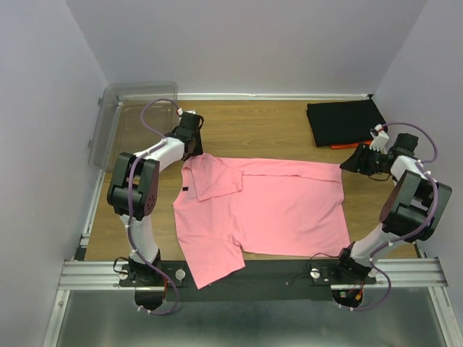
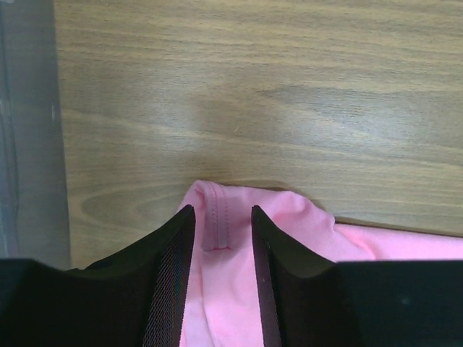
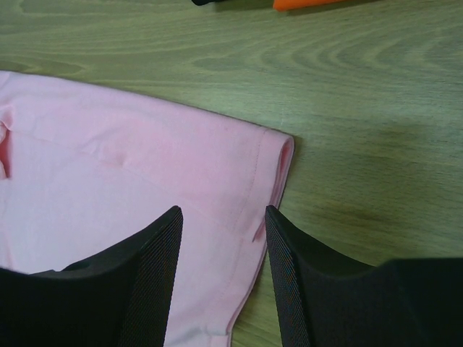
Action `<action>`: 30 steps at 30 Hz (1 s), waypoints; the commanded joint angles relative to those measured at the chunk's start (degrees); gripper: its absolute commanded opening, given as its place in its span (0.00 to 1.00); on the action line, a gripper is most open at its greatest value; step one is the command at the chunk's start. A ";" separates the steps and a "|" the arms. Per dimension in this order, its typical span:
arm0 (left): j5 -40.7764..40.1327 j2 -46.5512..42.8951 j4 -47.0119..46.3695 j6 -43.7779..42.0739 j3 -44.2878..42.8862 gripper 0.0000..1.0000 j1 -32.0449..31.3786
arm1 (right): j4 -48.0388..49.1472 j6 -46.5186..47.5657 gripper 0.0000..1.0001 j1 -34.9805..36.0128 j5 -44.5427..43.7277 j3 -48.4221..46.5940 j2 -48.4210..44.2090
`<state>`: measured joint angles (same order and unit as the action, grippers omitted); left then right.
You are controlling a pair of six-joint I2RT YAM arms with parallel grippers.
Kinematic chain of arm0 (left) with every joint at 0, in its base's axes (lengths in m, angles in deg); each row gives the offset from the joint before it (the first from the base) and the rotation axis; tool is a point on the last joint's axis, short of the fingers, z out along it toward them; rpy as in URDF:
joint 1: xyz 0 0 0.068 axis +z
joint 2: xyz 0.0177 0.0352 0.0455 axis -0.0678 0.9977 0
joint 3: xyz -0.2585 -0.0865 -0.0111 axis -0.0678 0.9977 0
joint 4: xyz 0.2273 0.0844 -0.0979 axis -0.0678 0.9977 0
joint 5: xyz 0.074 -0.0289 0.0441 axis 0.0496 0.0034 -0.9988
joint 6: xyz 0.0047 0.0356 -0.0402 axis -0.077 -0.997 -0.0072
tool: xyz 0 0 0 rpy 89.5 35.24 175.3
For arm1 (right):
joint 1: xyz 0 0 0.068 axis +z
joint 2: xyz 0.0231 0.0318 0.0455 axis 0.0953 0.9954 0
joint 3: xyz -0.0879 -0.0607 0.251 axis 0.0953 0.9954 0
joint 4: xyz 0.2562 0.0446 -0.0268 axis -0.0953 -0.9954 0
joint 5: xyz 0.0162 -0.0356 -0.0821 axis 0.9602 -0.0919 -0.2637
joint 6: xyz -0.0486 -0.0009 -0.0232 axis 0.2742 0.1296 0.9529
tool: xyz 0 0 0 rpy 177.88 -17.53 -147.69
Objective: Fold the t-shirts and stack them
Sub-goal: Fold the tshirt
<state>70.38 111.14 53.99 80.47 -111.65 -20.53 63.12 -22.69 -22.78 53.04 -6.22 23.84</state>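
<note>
The salmon-pink t-shirt (image 1: 268, 210) lies spread on the wooden table, one sleeve folded in over its chest. My left gripper (image 1: 190, 150) is at its far left corner. In the left wrist view that gripper (image 2: 222, 211) is open, its jaws astride a stitched edge of the pink cloth (image 2: 217, 224). My right gripper (image 1: 349, 165) is at the shirt's far right corner. In the right wrist view it (image 3: 223, 211) is open over the hemmed corner (image 3: 253, 166). A folded black shirt (image 1: 343, 119) lies on an orange one (image 1: 340, 145) at the back right.
A clear plastic bin (image 1: 134, 119) stands at the back left, close to the left arm. Bare wood (image 2: 253, 94) lies beyond the shirt's far edge. A metal rail (image 1: 246, 271) runs along the near edge, under the shirt's lower sleeve.
</note>
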 commanded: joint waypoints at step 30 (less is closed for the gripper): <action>2.35 1.14 0.13 -1.63 -1.89 0.00 -0.06 | 2.09 -5.92 0.53 -0.40 1.15 -8.91 14.22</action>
<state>71.88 112.14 54.38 79.46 -112.00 -20.51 64.80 -27.25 -23.72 53.13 -12.96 35.51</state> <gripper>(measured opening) 0.010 0.537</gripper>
